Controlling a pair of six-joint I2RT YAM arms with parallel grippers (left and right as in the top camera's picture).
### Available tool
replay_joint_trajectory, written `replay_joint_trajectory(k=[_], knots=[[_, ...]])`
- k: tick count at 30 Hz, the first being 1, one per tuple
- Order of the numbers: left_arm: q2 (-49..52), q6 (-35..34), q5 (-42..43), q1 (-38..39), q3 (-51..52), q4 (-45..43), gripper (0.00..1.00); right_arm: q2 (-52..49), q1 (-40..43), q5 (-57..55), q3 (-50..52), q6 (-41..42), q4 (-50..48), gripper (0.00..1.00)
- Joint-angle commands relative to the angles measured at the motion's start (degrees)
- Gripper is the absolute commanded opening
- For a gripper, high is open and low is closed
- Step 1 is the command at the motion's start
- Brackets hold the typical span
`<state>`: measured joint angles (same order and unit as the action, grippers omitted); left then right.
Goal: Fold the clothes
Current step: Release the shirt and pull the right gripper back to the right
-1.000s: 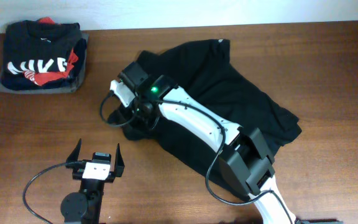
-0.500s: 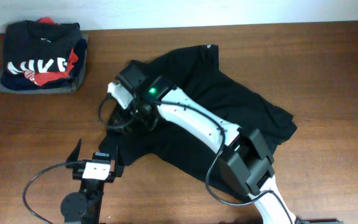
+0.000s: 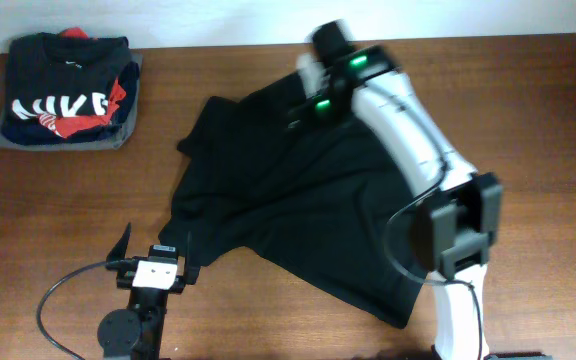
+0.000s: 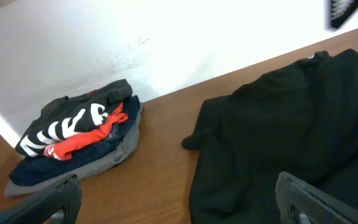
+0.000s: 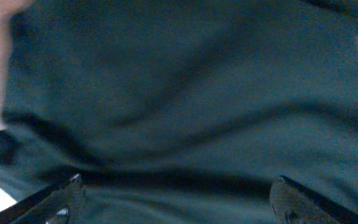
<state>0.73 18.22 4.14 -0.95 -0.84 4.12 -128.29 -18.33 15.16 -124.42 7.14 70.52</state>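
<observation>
Black left gripper (image 3: 156,244), looping black cable (image 3: 72,273)

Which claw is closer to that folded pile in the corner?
Left, seen from overhead. The left gripper sits in front of the folded pile; the right gripper hangs over the black shirt, farther to the side.

Bare table (image 3: 58,200) lies left of the clothes (image 3: 298,220). Farther left, a folded stack (image 3: 66,92) (several garments) stands in the way.
</observation>
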Motion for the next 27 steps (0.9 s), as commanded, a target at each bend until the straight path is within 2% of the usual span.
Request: replay_joint_trajectory(k=[1,2,4,6,9,11,15,21,27], knots=[[-0.33,-0.61,0.61,-0.35,0.35,0.04,0.99,2.23,6.62,-1.11,-0.61,-0.42,5.35,0.79],[-0.33,-0.61,0.61,-0.33,0.35,0.07,0.99,2.23,8.90,-1.09,-0.61,-0.37,7.41,0.78],[-0.33,-0.61,0.61,-0.35,0.35,0.07,0.99,2.23,12.63,-2.54,-0.61,1.31,10.34,0.93],[-0.33,-0.61,0.61,-0.35,0.35,0.04,0.99,2.23,16.13,-5.40,-0.61,2.36,13.16,0.99],[-0.33,-0.61,0.61,-0.33,0.35,0.04,0.99,2.23,20.65,-10.23,0.20,0.28,17.18,0.99],[-0.33,-0.61,0.61,-0.35,0.35,0.04,0.99,2.23,23.71,-12.31,1.95,-3.91,19.87,0.99],[-0.33,-0.61,0.61,-0.35,0.35,0.04,0.99,2.23,26.45,-20.13,5.73,-4.37,21.59,0.99],[-0.33,-0.61,0.61,-0.35,0.35,0.04,0.99,2.19,28.15,-23.10,12.39,-7.19,19.67,0.99],[-0.33,-0.59,0.61,-0.35,0.35,0.07,0.99,2.14,27.98,-23.39,18.95,-8.44,12.87,0.98]])
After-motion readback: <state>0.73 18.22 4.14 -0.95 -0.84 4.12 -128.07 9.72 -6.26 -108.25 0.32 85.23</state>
